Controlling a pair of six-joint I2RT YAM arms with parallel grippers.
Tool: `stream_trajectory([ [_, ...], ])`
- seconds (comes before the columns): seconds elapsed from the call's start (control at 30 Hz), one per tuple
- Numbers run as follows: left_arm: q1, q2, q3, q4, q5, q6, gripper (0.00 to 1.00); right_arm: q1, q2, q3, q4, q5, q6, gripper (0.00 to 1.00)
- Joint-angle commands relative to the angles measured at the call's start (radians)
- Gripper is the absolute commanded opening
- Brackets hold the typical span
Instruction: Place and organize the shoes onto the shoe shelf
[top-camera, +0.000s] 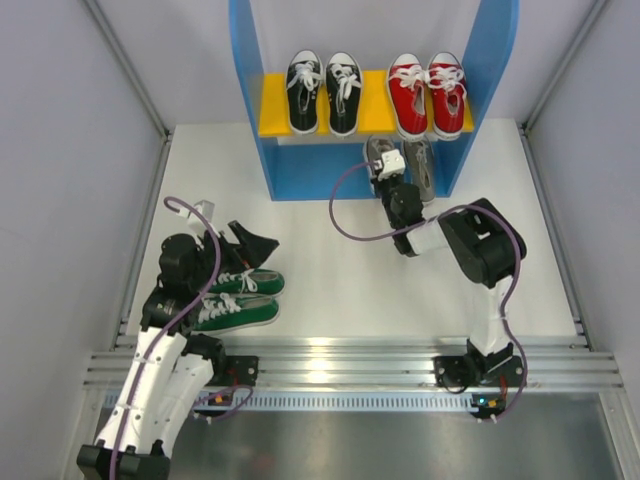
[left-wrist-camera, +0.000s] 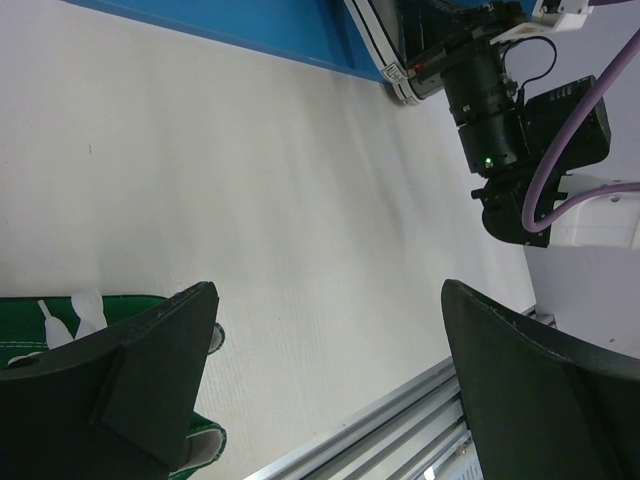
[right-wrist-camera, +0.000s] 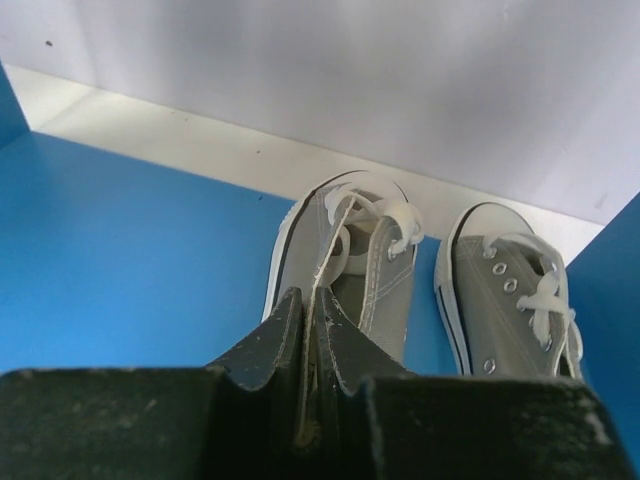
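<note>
Top external view: the shoe shelf (top-camera: 250, 100) stands at the far edge of the table (top-camera: 330, 270). Its yellow board (top-camera: 275, 112) carries the black pair (top-camera: 323, 90) and, beside it, the red pair (top-camera: 428, 92). On the blue base, toward the right end, the right gripper (right-wrist-camera: 312, 335) has its jaws pinched together on the heel collar of a grey shoe (right-wrist-camera: 345, 250). The second grey shoe (right-wrist-camera: 510, 300) stands just beside it, next to the right panel. The left gripper (left-wrist-camera: 328, 300) hangs with jaws wide apart, holding nothing, over the green pair (top-camera: 240, 298) near the table's near left corner.
</note>
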Motion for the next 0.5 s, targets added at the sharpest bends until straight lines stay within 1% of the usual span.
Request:
stream_trajectory([
  [0.0, 0.000, 0.003, 0.020, 0.045, 0.005, 0.007, 0.99, -0.025, 0.002, 0.083, 0.154, -0.012, -0.002, 0.00],
  [0.27, 0.000, 0.003, 0.023, 0.045, 0.002, 0.010, 0.99, -0.050, 0.028, 0.112, 0.094, -0.012, -0.007, 0.00],
  [0.47, 0.000, 0.005, 0.024, 0.045, 0.005, 0.008, 0.99, -0.060, 0.045, 0.106, 0.081, -0.017, -0.010, 0.00],
])
